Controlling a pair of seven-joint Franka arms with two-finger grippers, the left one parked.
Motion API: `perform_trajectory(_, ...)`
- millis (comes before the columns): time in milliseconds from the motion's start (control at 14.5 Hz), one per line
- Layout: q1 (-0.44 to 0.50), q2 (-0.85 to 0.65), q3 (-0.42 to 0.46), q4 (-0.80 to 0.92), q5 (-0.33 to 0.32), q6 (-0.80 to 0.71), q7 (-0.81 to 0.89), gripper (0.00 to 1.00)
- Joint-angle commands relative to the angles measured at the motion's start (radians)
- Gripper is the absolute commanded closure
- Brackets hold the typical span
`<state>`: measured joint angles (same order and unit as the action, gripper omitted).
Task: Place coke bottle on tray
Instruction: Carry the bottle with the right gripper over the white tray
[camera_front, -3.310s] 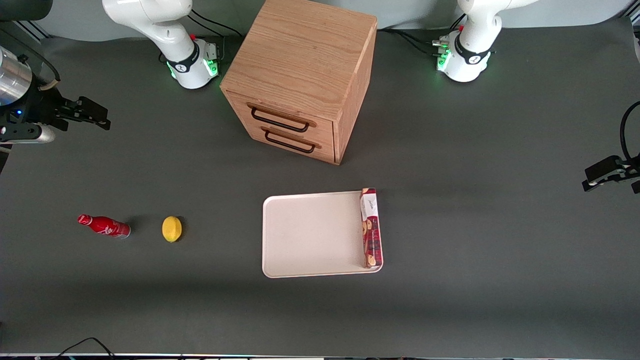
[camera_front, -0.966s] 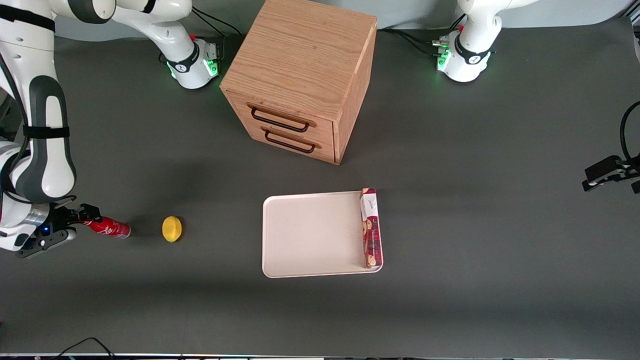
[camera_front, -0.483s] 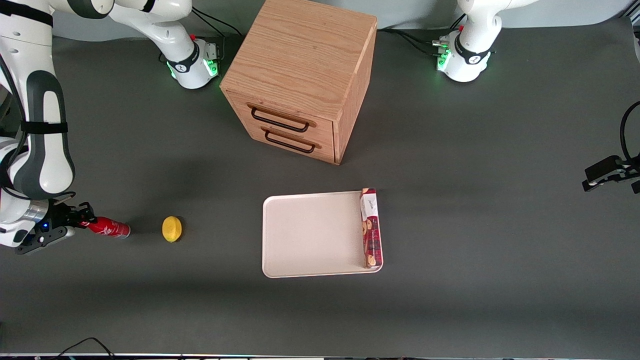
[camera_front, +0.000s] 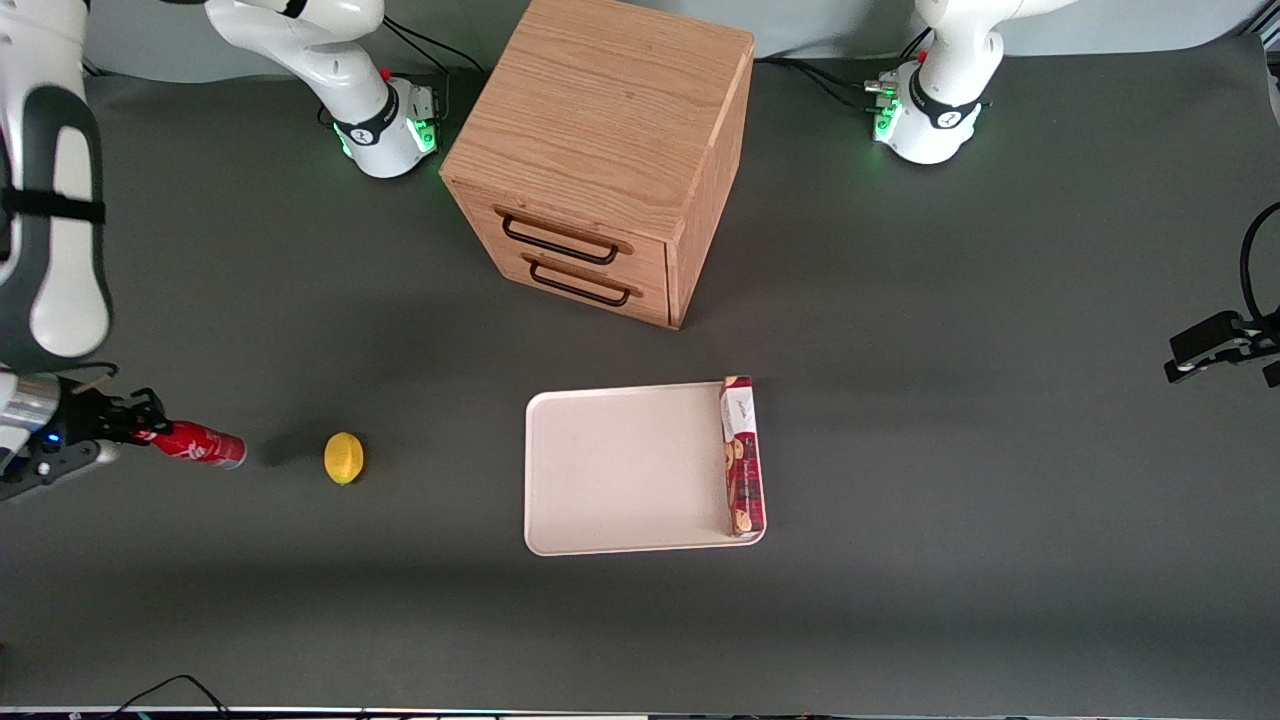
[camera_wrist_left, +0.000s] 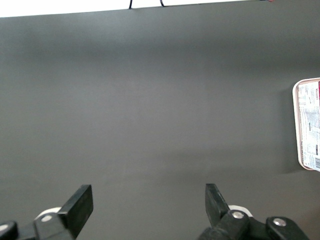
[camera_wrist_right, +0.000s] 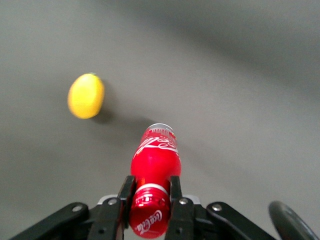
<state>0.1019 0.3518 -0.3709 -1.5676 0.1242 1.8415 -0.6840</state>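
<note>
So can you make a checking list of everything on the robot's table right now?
Surface: dark grey table, no spills seen.
Job's things: coke bottle held by its neck, near the working arm's end; tray near the middle, bottle not on it yet.
Clutter: lemon between bottle and tray; cookie box lying on the tray's edge; wooden drawer cabinet, both drawers shut, farther from the front camera than the tray.
Grippers: gripper shut on the bottle's neck.
Cables: black cables by the arm bases; one at the table's near edge.
Surroundings: nothing seen.
</note>
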Motion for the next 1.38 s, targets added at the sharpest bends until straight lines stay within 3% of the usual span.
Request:
perform_trajectory(0,0.018,-0.040,0.070,0.188,-0.041,-0.221,0.137,0.97)
perform_trajectory(138,0.018,-0.034,0.160,0.302,-0.064,-0.339,0.286,0.97)
perform_trajectory(276,0.018,-0.034,0.316,0.366,-0.080,-0.396,0.537,0.97)
perform_trajectory(483,0.025,0.008,0.507,0.409,-0.101,-0.392,0.891,0.96)
perform_trajectory(690,0.053,0.091,0.625,0.422,-0.118,-0.303,1.214,0.95)
perform_trajectory(897,0.073,0.212,0.769,0.414,-0.271,-0.176,1.505,0.95)
perform_trajectory(1034,0.075,0.298,0.826,0.409,-0.323,-0.101,1.613,0.95)
perform_trajectory(1310,0.082,0.323,0.830,0.286,-0.369,0.069,1.675,0.95)
